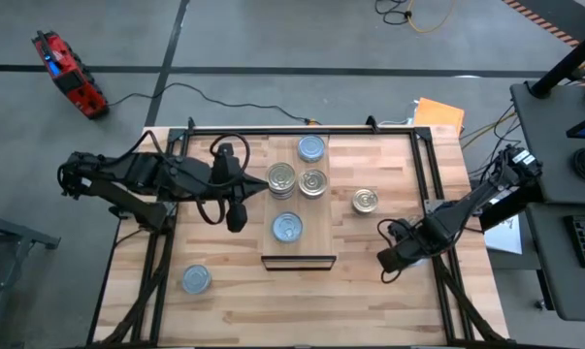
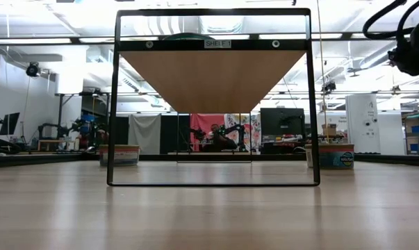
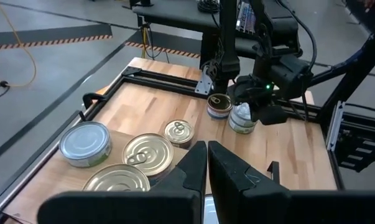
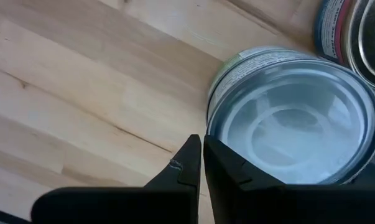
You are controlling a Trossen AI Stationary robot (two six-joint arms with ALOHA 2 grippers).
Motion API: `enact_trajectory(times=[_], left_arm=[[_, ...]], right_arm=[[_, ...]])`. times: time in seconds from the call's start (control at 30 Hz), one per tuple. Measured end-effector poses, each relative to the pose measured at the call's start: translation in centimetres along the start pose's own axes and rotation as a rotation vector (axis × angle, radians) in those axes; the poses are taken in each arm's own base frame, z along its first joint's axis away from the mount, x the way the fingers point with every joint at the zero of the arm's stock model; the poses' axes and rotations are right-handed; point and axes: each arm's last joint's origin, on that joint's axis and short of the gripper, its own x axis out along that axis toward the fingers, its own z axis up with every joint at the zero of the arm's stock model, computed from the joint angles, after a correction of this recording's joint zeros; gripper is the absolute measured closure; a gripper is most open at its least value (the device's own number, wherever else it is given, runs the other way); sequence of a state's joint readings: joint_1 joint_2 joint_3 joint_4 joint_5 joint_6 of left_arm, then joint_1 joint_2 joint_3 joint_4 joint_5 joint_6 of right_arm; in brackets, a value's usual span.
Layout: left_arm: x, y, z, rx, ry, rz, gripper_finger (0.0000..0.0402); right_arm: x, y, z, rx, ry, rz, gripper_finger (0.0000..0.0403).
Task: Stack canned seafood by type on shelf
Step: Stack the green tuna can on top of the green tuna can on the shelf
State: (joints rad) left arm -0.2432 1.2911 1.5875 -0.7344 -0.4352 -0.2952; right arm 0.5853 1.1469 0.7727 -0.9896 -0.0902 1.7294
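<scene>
The shelf (image 1: 326,208) is a pale plank with a dark front edge (image 1: 299,260). On it stand three gold-topped cans (image 1: 281,178) (image 1: 312,182) and two blue-grey-topped cans (image 1: 311,148) (image 1: 287,227). Another gold-topped can (image 1: 366,201) and a blue-grey one (image 1: 196,279) stand on the table. My left gripper (image 3: 207,155) hovers shut above the shelf's left side. My right gripper (image 4: 201,144) is shut and points down beside a pale-topped can (image 4: 293,130) on the table right of the shelf. My right arm hides this can in the high view. My right gripper's shut fingertips (image 4: 190,152) point down right at the outer rim (image 4: 213,134) of the pale-topped can, which stands upright on the table. I cannot tell whether they touch it.
In the low view the shelf's black frame (image 2: 217,43) stands in the middle of the table, open underneath. A black rail (image 1: 302,131) runs round the table's edges. The gold-topped can (image 3: 219,106) stands close behind the pale-topped one.
</scene>
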Motion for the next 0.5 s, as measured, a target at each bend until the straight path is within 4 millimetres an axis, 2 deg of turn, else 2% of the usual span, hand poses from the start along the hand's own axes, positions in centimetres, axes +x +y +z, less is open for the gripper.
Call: enact_trajectory(times=[0.5], left_arm=[[0.0,-0.03,0.09,-0.01,-0.008,-0.003,0.0401]], right_arm=[[-0.59,0.21,-0.27,0.031,-0.059,0.014,0.039]])
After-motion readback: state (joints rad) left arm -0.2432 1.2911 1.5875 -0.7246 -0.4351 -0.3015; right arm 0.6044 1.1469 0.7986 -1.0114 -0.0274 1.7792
